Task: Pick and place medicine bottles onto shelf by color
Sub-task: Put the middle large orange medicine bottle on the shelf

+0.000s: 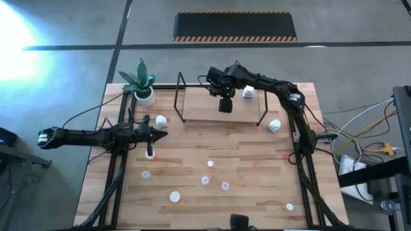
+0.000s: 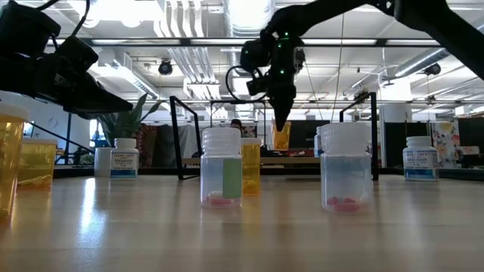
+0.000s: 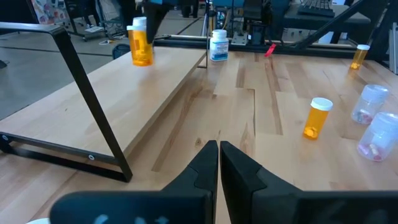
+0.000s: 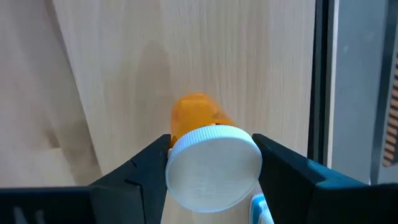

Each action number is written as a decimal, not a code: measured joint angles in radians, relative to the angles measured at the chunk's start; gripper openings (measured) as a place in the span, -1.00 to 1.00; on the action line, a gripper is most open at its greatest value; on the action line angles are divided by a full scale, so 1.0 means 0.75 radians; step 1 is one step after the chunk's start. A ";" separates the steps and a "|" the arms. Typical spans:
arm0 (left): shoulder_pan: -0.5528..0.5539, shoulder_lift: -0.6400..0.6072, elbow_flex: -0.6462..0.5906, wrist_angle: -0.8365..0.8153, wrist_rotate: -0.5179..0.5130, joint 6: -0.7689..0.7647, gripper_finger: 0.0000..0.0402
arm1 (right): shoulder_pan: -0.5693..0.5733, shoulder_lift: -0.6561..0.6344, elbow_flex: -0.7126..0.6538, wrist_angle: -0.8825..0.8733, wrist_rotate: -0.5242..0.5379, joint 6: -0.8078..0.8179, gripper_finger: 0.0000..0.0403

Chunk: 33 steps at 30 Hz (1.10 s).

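My right gripper point(image 1: 225, 106) hangs fingers-down over the shelf point(image 1: 199, 108), a pale board inside black wire rails, and is part open around an orange medicine bottle point(image 4: 198, 115) with a white cap. A white bottle point(image 1: 247, 92) stands on the shelf's far right part. Other medicine bottles stand on the tabletop: white ones point(image 1: 160, 120) point(image 1: 275, 126) beside the shelf, an orange one point(image 1: 149, 153), and clear ones point(image 1: 205, 180) nearer the front. My left gripper point(image 1: 164, 133) waits shut at the table's left, level, touching nothing. My right gripper has the orange bottle's white cap point(image 4: 214, 165) between its two fingers, one on each side of the cap's rim. The fingers come from above, pointing steeply down. The bottle point(image 2: 281, 136) is upright below them, at the shelf board; whether its base touches the board I cannot tell.
A white pot with a green plant point(image 1: 144, 95) stands at the far left corner. The shelf's black wire uprights point(image 1: 181, 96) rise around the board. An orange bottle point(image 1: 289, 206) stands near the front right. Cables lie off the table's right side.
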 joint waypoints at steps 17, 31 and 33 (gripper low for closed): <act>0.000 0.000 0.000 0.000 0.000 0.000 -1.00 | 0.001 0.029 -0.035 0.055 -0.036 -0.028 -0.01; 0.000 -0.001 0.000 0.000 0.000 0.000 -1.00 | 0.013 0.029 -0.046 0.091 -0.063 -0.033 0.22; 0.000 0.000 0.000 0.000 0.000 0.000 -1.00 | 0.013 0.029 -0.046 0.097 -0.063 -0.035 0.27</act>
